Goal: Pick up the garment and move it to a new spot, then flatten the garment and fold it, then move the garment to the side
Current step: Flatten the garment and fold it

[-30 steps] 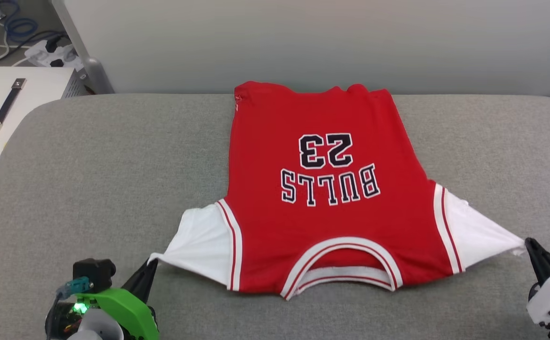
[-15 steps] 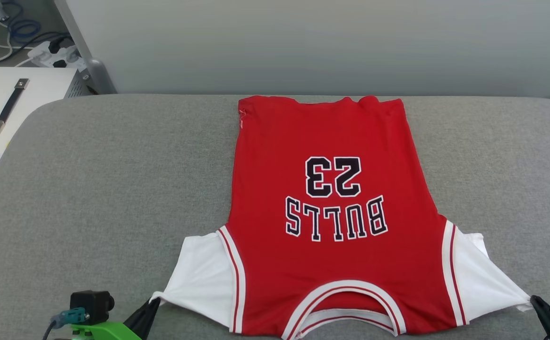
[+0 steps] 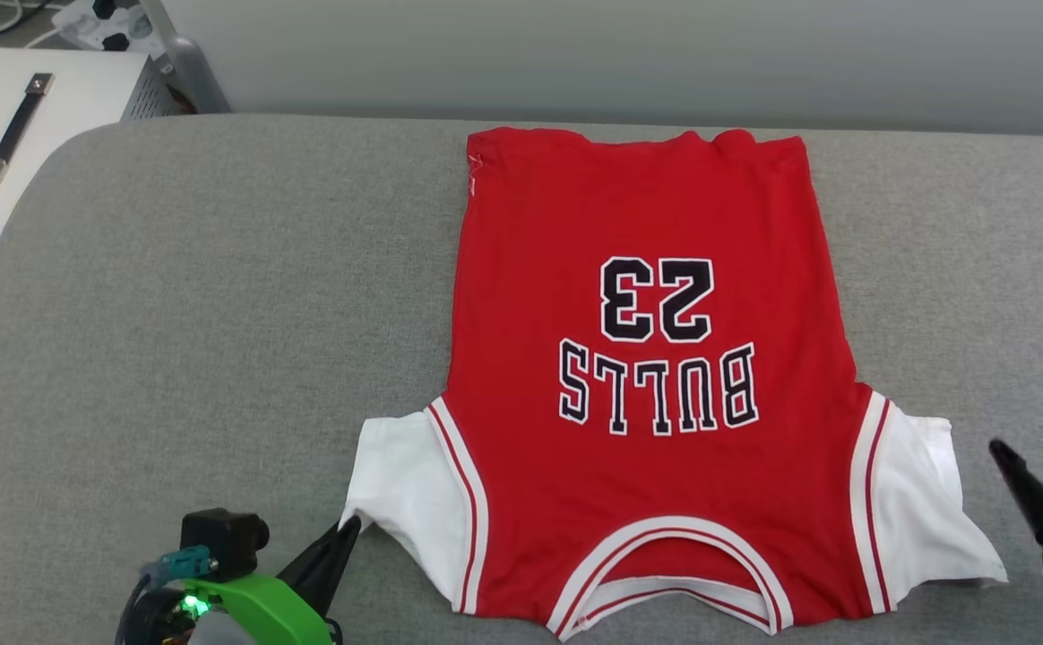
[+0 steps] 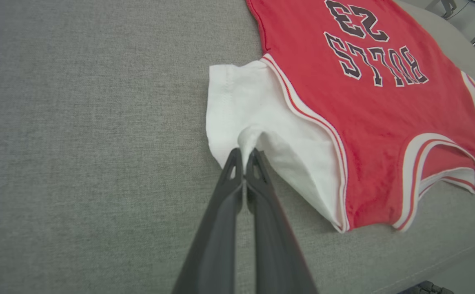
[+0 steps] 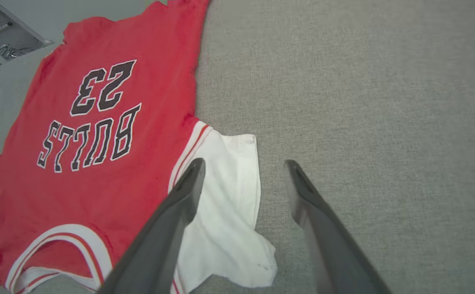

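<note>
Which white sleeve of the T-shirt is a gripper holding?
The left sleeve: the shut left gripper pinches its edge; the right sleeve lies free, right gripper open.

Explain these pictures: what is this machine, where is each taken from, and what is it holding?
This is a wheeled robot with two arms, each ending in two fingers. One picture comes from a camera on its head, looking down; the other two come from cameras on its wrists, looking along the fingers. On the grey padded surface lies a red BULLS 23 T-shirt with white sleeves, spread flat, neckline toward the robot. The left fingers are shut on one white sleeve. The right fingers stand open by the other sleeve, holding nothing.
</note>
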